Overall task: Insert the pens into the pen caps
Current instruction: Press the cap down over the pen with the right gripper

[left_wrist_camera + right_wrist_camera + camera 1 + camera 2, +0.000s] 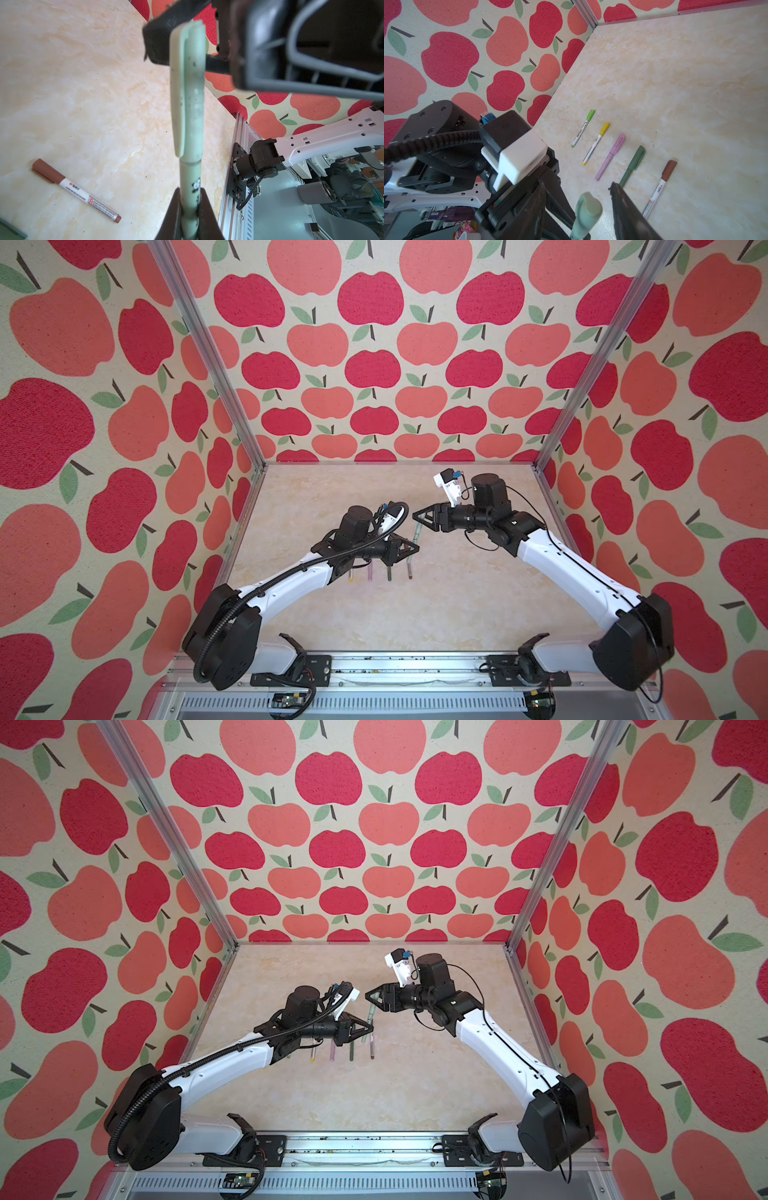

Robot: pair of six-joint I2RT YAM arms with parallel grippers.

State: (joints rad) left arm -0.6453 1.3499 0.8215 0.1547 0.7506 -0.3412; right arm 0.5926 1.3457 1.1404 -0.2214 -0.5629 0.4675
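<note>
My left gripper (190, 209) is shut on the barrel of a pale sage pen (190, 185), which stands up from its jaws above the table. A pale sage pen cap (188, 93) sits on the pen's upper end. My right gripper (577, 188) is open around that cap (588, 209), with a gap on each side between the cap and its fingers (627, 212). In both top views the left gripper (417, 548) and the right gripper (415, 515) meet mid-table at the sage pen (417, 531) (370, 1017).
A row of capped pens lies on the marble table (695, 83) by the left arm: lime-capped (583, 128), yellow-capped (596, 143), pink (610, 156), dark green (632, 165), brown-capped (660, 187) (76, 190). Apple-patterned walls and aluminium posts (557, 435) enclose the table.
</note>
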